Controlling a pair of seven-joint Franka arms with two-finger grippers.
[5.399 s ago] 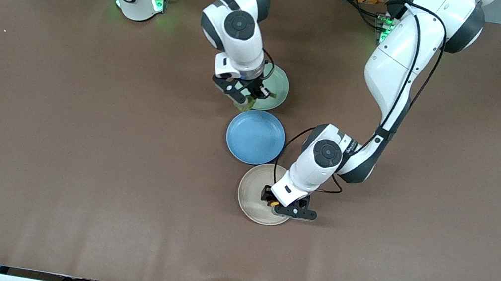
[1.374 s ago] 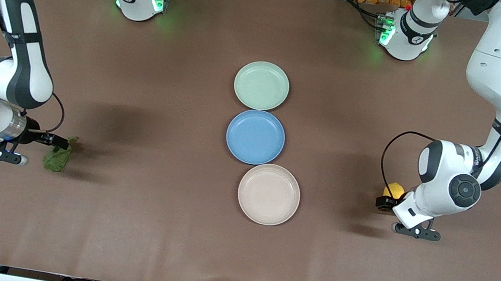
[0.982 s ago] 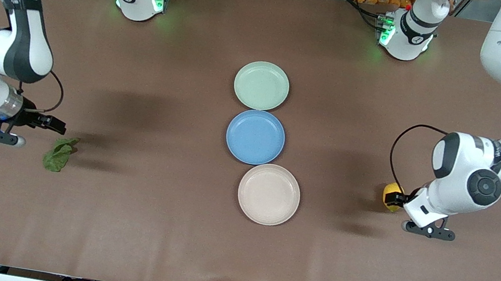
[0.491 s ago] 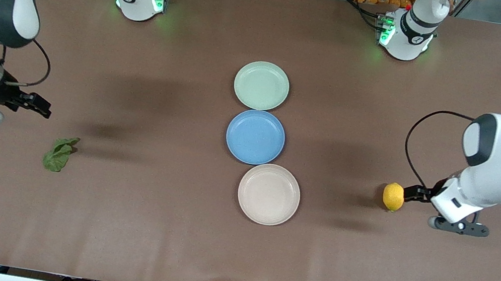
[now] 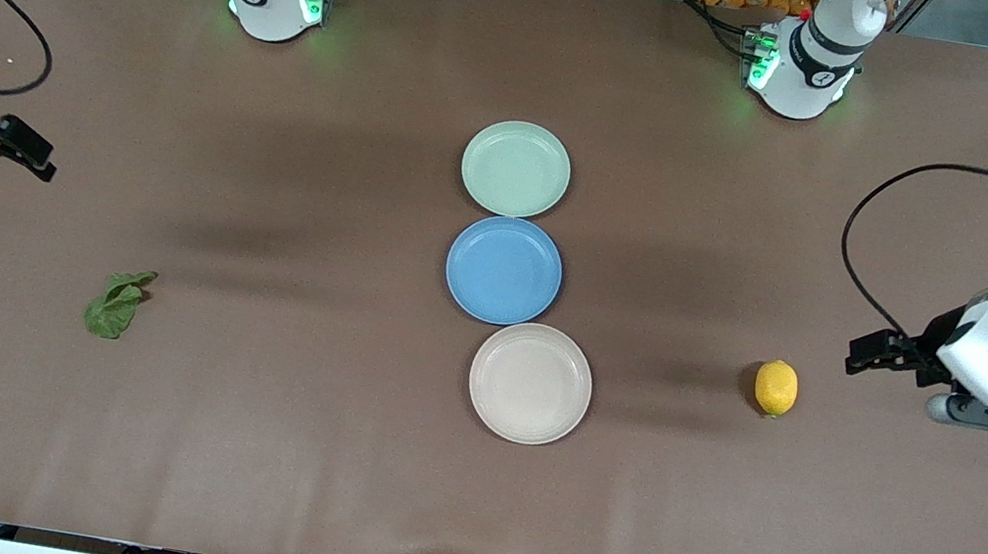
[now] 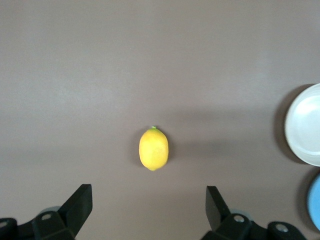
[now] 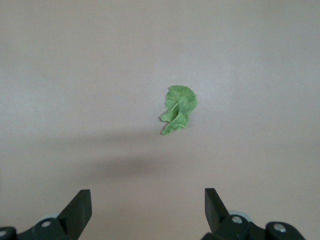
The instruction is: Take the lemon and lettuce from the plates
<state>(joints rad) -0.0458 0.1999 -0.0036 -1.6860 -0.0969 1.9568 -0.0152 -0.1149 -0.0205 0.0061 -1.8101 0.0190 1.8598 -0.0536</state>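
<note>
Matt brown table (image 5: 231, 434), smooth plates (image 5: 516, 170), crinkled lettuce (image 5: 115, 303), finely dimpled lemon (image 5: 776, 388).

A plain brown surface (image 5: 231, 434) is seen throughout. Three plates are shown in unpatterned colours: a pale mint green plate (image 5: 515, 168), a blue plate (image 5: 503, 270) and a beige-cream plate (image 5: 530, 383). The lemon (image 5: 775, 388) is coloured bright yellow, with a small green tip seen in the left wrist view. The lettuce (image 5: 115, 303) is rendered in wrinkled dark green. Black is shown on the left end effector (image 5: 878, 353) and the right end effector (image 5: 14, 144), and the arms are white.
</note>
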